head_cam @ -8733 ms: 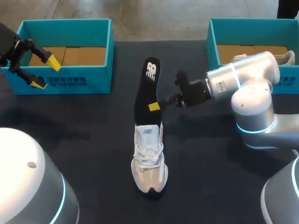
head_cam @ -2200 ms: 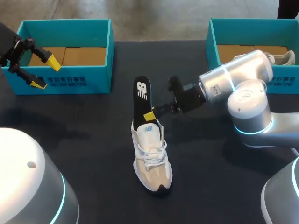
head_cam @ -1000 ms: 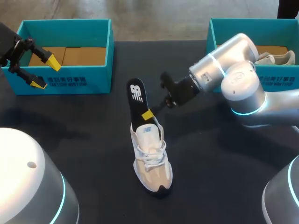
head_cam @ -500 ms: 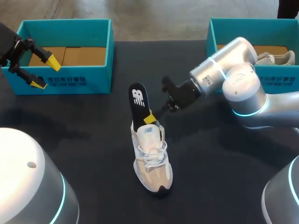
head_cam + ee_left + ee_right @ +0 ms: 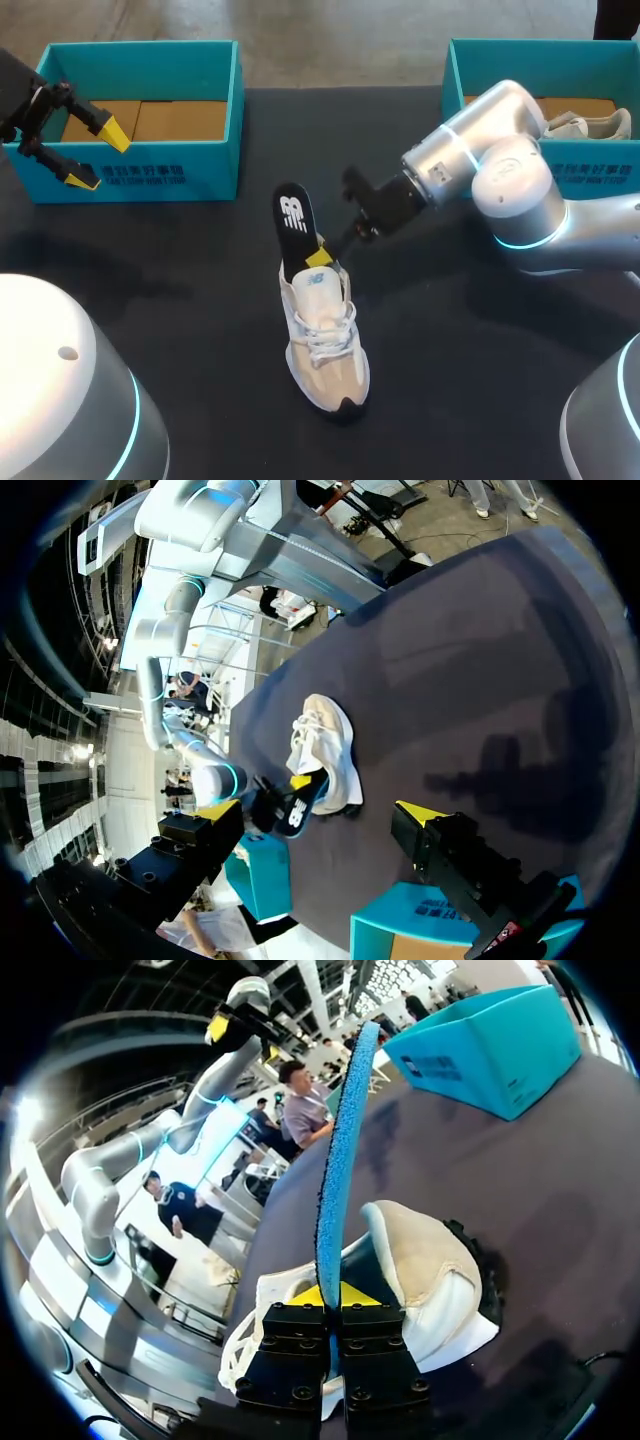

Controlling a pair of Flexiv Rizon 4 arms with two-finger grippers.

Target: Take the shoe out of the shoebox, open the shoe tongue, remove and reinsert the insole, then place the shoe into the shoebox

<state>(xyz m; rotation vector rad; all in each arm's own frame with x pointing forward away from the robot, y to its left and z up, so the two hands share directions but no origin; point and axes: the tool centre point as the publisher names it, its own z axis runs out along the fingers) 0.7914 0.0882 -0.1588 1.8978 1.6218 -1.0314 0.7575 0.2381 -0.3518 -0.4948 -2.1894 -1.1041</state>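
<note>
A white and beige shoe (image 5: 325, 335) stands on the dark table, toe toward the near edge. Its black insole (image 5: 292, 222) stands steeply with its lower end in the shoe's opening, held at its edge by my right gripper (image 5: 318, 257), which is shut on it. In the right wrist view the insole (image 5: 340, 1150) shows its blue underside rising from between the right gripper (image 5: 330, 1300) fingers, above the shoe's heel (image 5: 425, 1260). My left gripper (image 5: 88, 152) hangs open over the front wall of the left teal shoebox (image 5: 185, 176), holding nothing. The left wrist view shows the shoe (image 5: 328, 748) far ahead.
A second teal shoebox (image 5: 455, 95) at the back right holds another pale shoe (image 5: 590, 122), behind my right arm's elbow (image 5: 520, 190). The left shoebox has a brown cardboard floor (image 5: 165, 118).
Over the last second my right gripper has lowered slightly with the insole, pushing its lower end further into the shoe. The shoe and the left arm have not moved.
</note>
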